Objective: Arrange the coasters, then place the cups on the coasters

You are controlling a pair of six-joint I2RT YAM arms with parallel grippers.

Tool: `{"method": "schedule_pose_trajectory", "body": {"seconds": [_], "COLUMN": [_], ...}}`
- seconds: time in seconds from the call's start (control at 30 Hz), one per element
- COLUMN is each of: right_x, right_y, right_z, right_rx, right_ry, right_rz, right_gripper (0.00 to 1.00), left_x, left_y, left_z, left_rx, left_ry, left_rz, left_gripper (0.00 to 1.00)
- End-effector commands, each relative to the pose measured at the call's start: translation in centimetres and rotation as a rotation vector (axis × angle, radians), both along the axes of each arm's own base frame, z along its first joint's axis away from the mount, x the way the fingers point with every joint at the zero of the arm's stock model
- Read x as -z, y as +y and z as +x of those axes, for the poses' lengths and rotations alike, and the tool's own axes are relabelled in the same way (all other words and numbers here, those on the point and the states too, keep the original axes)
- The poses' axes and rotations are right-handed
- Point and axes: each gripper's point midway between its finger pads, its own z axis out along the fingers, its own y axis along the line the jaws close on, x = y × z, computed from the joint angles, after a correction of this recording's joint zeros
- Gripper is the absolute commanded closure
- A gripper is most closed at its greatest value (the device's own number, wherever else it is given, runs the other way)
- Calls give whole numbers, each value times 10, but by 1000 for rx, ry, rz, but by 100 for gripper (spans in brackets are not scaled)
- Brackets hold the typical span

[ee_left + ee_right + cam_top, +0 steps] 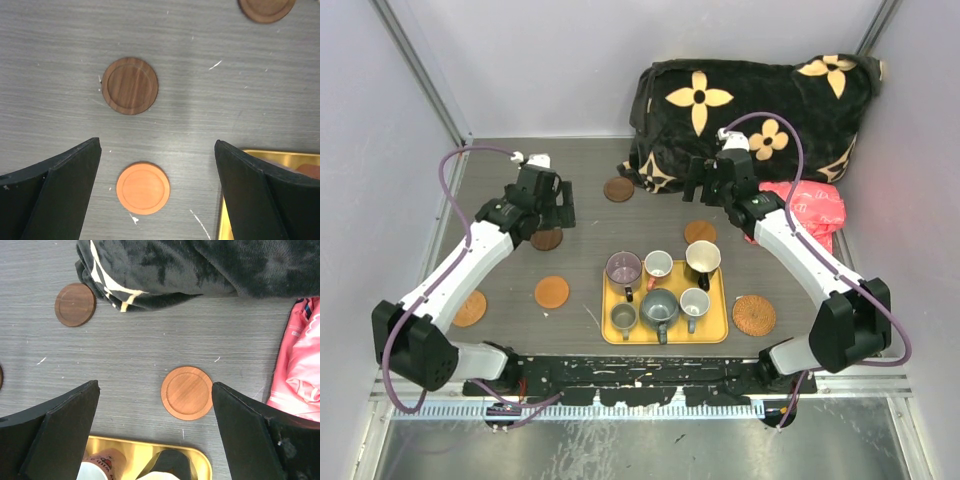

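The left gripper (pixel 157 144) has its jaws fully apart and holds nothing, above the grey table (pixel 650 215). In its wrist view an orange coaster (pixel 143 188) lies on the table between the two fingers, not in contact with either. A dark brown coaster (pixel 130 85) lies beyond it, and a second dark brown coaster (pixel 265 9) sits at the upper right edge of that view. The right gripper (pixel 155 385) is also wide open and empty, above the table near a black blanket with tan flowers (pixel 750 100). An orange-brown coaster (pixel 186 392) lies close to the finger at the right of its wrist view, clear of it. From the top camera, a further orange-brown coaster (pixel 470 308) lies near the table's left edge, and a woven wicker coaster (pixel 754 315) lies just right of the yellow tray (pixel 718 335). All six coasters lie singly on the table, none stacked, none bearing a cup. All six cups stand upright on the tray. The far row holds the purple cup (pixel 623 268), the white cup with pink inside (pixel 658 265) and the black cup with cream inside (pixel 702 258). The near row holds the olive cup (pixel 623 317), the large grey cup (pixel 659 306) and the small grey cup (pixel 694 302). A pink bag (pixel 805 205) lies at the table's right side, beside the blanket
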Motion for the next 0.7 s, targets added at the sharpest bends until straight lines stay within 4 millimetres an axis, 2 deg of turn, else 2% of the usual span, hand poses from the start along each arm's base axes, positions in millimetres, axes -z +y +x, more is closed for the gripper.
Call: {"method": "schedule_pose_trajectory", "body": {"seconds": [0.0,0.2,0.4,0.5,0.67], "right_x": [-22,-19,-19,-18,-15], "right_y": [1,2,6,7,7], "right_z": [-3,-4,-4,-4,-6], "right_rx": [-23,-39,-57,-60,-68], "right_ry": [-80,-76,-71,-69,-63], "right_rz": [10,3,14,16,13], "right_gripper": [0,0,0,0,0], "left_x": [8,14,29,41,43], "left_y": [3,4,17,22,10], "left_z": [-7,-8,-11,-13,-15], "left_rx": [-17,-36,-83,-88,-38], "left_ry": [70,86,169,228,231], "left_rz": [17,9,47,-8,-72], "left_gripper": [2,1,0,12,12]}}
